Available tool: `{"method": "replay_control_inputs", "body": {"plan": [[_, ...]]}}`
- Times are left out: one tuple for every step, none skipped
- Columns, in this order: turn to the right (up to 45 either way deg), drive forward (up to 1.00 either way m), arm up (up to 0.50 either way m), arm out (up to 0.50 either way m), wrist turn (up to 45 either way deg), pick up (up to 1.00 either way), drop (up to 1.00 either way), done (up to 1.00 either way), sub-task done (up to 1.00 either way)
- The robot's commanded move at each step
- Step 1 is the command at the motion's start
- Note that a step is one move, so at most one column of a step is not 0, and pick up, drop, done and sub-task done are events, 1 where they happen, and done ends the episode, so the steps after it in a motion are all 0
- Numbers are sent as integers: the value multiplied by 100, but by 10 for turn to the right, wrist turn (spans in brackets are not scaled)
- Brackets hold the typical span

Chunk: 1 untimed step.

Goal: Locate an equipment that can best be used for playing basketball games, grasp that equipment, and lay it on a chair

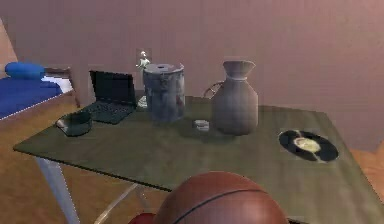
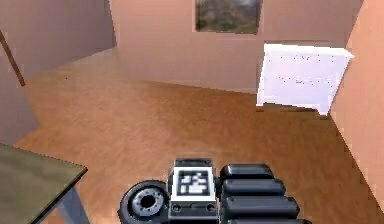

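The basketball (image 1: pixel 220 200), reddish-brown with dark seams, sits at the bottom edge of the forward view, in front of the table's (image 1: pixel 150 160) near edge and covering part of it; what it rests on cannot be told. In the arm side view, the gripper (image 2: pixel 145 203) is a dark round body at the bottom edge, just left of a white square with black marks (image 2: pixel 193 183), with the arm's dark blocks (image 2: pixel 258 195) to the right. Its fingers cannot be made out, so how they stand, and whether the claw holds or touches anything, cannot be told.

Beyond the ball, the dark tabletop carries a black record (image 1: pixel 305 144) toward the forward view's right. A grey vase (image 1: pixel 236 98) with a narrow neck stands near the middle and a grey lidded pot (image 1: pixel 164 92) stands left of it, with a small pale object (image 1: pixel 202 125) on the tabletop between them. An open dark laptop (image 1: pixel 112 95) lies farther left, with a dark bowl (image 1: pixel 75 123) just in front of it. The pot's lid hides its inside, and the contents of the vase and bowl cannot be seen. A bed with a blue cover (image 1: pixel 25 95) lies at the far left.

In the arm side view a table corner (image 2: pixel 35 180) is at lower left, and bare wooden floor (image 2: pixel 150 120) runs out to a white dresser (image 2: pixel 303 78) against the far wall, with a framed picture (image 2: pixel 229 15) hanging up and to its left
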Motion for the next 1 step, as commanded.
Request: {"method": "replay_control_inputs", "body": {"plan": [[-450,0,0,0,0,0,0,0,0]]}}
